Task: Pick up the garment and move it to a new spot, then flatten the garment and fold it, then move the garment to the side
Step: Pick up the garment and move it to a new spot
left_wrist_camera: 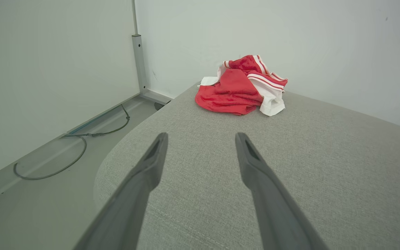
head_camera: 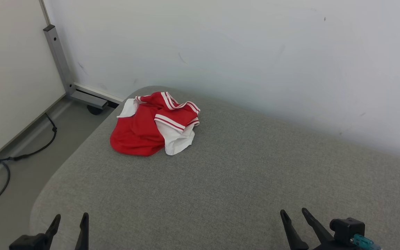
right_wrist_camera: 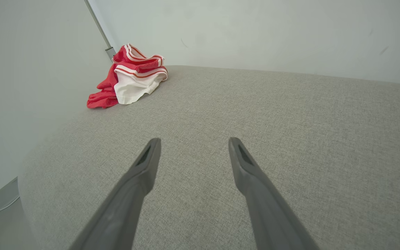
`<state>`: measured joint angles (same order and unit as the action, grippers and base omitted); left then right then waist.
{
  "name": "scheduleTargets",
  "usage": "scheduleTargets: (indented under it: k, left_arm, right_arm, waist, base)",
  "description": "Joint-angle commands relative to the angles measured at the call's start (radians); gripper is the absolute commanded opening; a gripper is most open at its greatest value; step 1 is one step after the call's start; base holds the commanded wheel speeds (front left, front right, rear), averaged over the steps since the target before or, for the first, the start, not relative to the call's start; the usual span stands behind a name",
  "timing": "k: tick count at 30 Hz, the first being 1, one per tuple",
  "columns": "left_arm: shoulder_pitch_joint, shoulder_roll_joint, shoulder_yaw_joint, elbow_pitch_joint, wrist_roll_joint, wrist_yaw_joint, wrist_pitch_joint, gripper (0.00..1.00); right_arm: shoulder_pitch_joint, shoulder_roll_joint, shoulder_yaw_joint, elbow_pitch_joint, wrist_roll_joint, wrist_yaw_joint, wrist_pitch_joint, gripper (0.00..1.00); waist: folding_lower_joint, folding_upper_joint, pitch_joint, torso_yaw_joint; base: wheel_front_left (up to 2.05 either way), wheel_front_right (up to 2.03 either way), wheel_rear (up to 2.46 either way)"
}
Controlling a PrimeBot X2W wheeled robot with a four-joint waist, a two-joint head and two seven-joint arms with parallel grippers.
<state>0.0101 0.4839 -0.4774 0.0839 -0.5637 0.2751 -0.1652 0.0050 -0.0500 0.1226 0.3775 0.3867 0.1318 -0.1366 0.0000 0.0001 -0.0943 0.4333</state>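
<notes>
Heaped at the far left corner of the grey woven-fabric surface (head_camera: pixel 221 180), just short of its rounded edge and near the pale wall: a crumpled red fabric garment (head_camera: pixel 151 125) with white panels and red-and-white striped trim. No part of it spread flat, so no clear long axis to read; red bulk toward the left, a white fold hanging out toward the right and the near side. Down at the near edge, well apart from the heap and touching nothing: left tool (head_camera: pixel 71 217) and right tool (head_camera: pixel 293 212), both with fingers spread wide and holding nothing, bare grey fabric between the tips in each wrist view. From the left tool, almost straight ahead and slightly right; from the right tool, far ahead and sharply to the left. Left arm judged the nearer and better lined up for the first pick. Probably calls for a long forward reach, perhaps with a lean at the waist. First step of the task not yet begun.
</notes>
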Motion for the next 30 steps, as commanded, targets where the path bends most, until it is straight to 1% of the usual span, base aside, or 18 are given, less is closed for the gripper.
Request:
scheduleTargets:
  k: [1,5,9,12,14,18,24,27,30]
  left_arm:
    - [-0.01,0.005,-0.003,0.004,-0.003,-0.005,0.005,1.0]
    - [-0.06,-0.008,-0.02,0.03,-0.008,-0.032,0.031,1.0]
    - [-0.154,-0.026,-0.051,0.088,-0.014,-0.073,0.1,1.0]
    - [-0.254,-0.059,-0.073,0.143,-0.021,-0.102,0.164,1.0]
    - [-0.33,-0.089,-0.079,0.187,-0.035,-0.12,0.199,1.0]
    - [-0.483,-0.157,-0.067,0.314,-0.069,-0.163,0.222,1.0]
    - [-0.689,-0.226,-0.057,0.546,-0.115,-0.228,0.279,1.0]
    - [-0.785,-0.243,-0.055,0.638,-0.121,-0.255,0.307,1.0]
    - [-0.862,-0.251,-0.05,0.721,-0.125,-0.27,0.323,1.0]
  right_arm:
    - [-0.012,-0.002,-0.002,-0.001,-0.006,-0.002,-0.004,1.0]
    - [-0.006,-0.002,-0.007,-0.008,-0.015,-0.002,0.003,1.0]
    - [-0.008,-0.002,-0.004,-0.024,-0.025,-0.002,0.016,1.0]
    - [-0.008,-0.002,-0.006,-0.046,-0.043,-0.002,0.033,1.0]
    - [-0.018,-0.002,-0.008,-0.074,-0.064,-0.002,0.051,1.0]
    - [-0.035,-0.002,-0.018,-0.144,-0.115,-0.002,0.1,1.0]
    - [-0.053,-0.002,-0.025,-0.284,-0.187,-0.002,0.185,1.0]
    - [-0.057,-0.002,-0.025,-0.358,-0.217,-0.002,0.226,1.0]
    - [-0.056,-0.002,-0.019,-0.426,-0.239,-0.002,0.263,1.0]
  waist:
    - [0.0,-0.0001,0.001,-0.001]
    - [0.0,-0.0001,0.008,0.006]
    - [0.0,-0.0001,0.028,0.009]
    - [0.0,-0.0001,0.054,0.011]
    - [0.0,-0.0001,0.09,0.004]
    - [0.0,-0.0001,0.169,-0.016]
    - [0.0,-0.0001,0.278,-0.064]
    - [0.0,-0.0001,0.334,-0.085]
    - [0.0,-0.0001,0.385,-0.106]
  base:
    - [0.0,0.0,0.0]
    - [0.0,0.0,0.0]
    - [0.0,0.0,0.0]
    - [0.0,0.0,0.0]
    - [0.0,0.0,0.0]
    - [0.0,0.0,0.0]
    - [0.0,0.0,0.0]
    - [0.0,0.0,0.0]
    - [0.0,0.0,0.0]
